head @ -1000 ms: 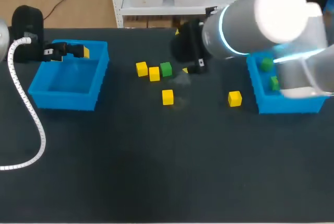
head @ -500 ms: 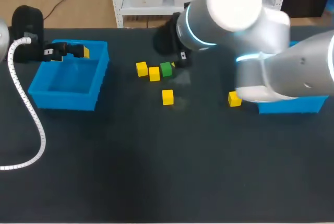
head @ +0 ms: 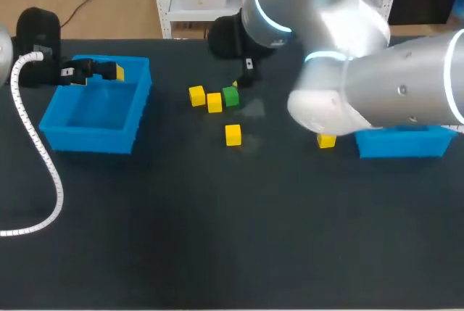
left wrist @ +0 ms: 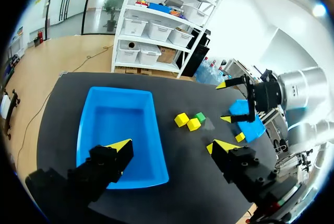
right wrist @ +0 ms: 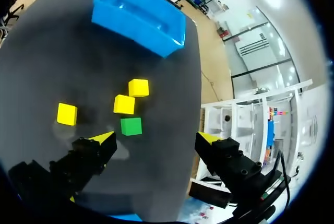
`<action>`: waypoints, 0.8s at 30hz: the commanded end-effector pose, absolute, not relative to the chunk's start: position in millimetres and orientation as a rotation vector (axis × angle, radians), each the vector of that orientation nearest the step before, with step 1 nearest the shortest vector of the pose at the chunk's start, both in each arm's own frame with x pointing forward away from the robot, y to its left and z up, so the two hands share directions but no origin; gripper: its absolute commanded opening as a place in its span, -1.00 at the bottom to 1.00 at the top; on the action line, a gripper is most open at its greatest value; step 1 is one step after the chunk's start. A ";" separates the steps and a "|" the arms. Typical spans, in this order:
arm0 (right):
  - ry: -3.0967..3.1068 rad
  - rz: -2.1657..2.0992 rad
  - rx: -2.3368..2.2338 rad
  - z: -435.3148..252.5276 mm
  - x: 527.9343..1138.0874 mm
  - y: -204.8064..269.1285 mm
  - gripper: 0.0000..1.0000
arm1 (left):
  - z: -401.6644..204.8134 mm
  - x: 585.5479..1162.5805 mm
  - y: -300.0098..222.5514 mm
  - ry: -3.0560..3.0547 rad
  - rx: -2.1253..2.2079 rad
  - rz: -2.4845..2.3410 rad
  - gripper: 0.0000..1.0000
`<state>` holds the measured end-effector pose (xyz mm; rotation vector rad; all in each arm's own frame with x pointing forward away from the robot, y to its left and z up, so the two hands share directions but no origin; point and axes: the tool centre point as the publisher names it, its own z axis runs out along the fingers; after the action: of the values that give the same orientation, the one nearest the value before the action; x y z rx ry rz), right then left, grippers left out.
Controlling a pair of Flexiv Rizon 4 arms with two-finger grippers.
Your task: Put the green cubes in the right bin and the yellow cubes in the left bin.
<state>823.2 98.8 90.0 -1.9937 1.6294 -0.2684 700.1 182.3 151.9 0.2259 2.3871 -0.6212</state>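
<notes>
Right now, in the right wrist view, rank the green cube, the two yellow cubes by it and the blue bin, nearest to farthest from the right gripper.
1. green cube, just ahead of the right gripper.
2. near yellow cube, just beyond the green one.
3. far yellow cube, next beyond.
4. blue bin, farthest ahead.

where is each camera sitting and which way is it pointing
Head view: above and behind, looking down on the black table; left arm and right arm show.
Left wrist view: on that wrist, over the blue plastic left bin; its open fingers show.
Right wrist view: on that wrist, looking down at the small green cube; its open fingers show.
Shared: both wrist views show that cube and bin.
</notes>
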 end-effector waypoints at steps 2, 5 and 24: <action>1.686 -0.156 -2.096 92.0 826.0 100.3 1.00 | 150.3 699.9 184.3 2.378 0.231 -0.633 1.00; 1.686 -0.156 -2.096 92.0 826.0 100.3 1.00 | 150.3 699.9 184.3 2.378 0.231 -0.633 1.00; 1.782 0.026 -2.236 103.6 852.8 110.4 1.00 | 150.3 699.9 184.3 2.378 0.231 -0.633 1.00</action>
<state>827.6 100.7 99.0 -2.0983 1.7042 -0.1423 700.1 182.4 151.9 0.2259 2.3871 -0.6211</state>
